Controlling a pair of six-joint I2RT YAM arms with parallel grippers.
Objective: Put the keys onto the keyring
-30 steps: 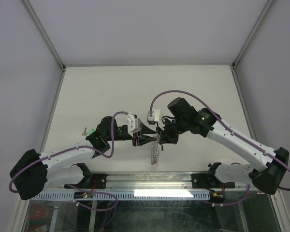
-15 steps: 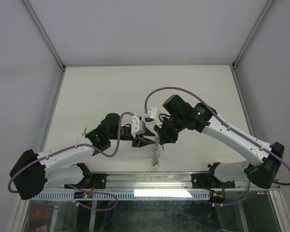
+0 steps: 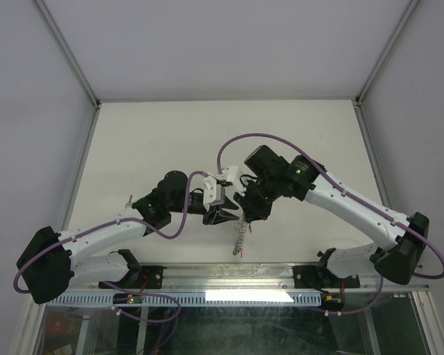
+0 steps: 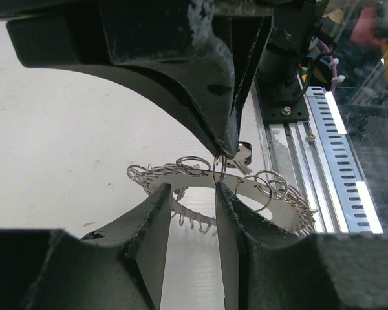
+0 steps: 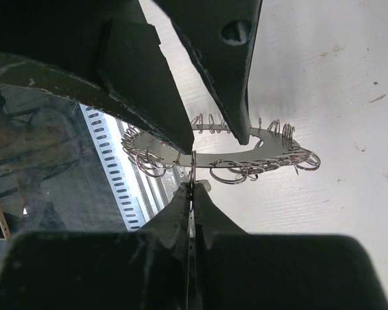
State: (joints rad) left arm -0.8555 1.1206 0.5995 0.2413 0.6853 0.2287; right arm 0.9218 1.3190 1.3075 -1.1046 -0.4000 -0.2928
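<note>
- The left end effector [image 4: 193, 190] reaches in from the left over the middle of the bench [image 3: 222, 133]. Its two fingers [image 4: 152, 232] stand a little apart.
- The keyring [image 4: 281, 208] hangs from the right end effector, with its flat grey band by those fingertips. It is held clear of the bench and tilted, so the top view shows it as a narrow strip hanging toward the arm bases.
- A fringe of wire loops [image 5: 271, 161] runs around the keyring's rim, with several larger loops standing up from it.
- The right end effector [image 5: 191, 188] comes in from the opposite side. Its fingers are pressed together, pinching one small loop [image 5: 193, 166] edge-on.
- That small loop sits right at the keyring's rim, just beside the left fingertips. The two end effectors are nearly tip to tip.
- In the left wrist view a silvery piece [image 4: 244, 154] shows just behind the right fingertip, above the band. It is too hidden to tell what it is.
- A slotted metal rail [image 4: 339, 148] runs along the near edge of the bench, beyond the keyring in the left wrist view.
</note>
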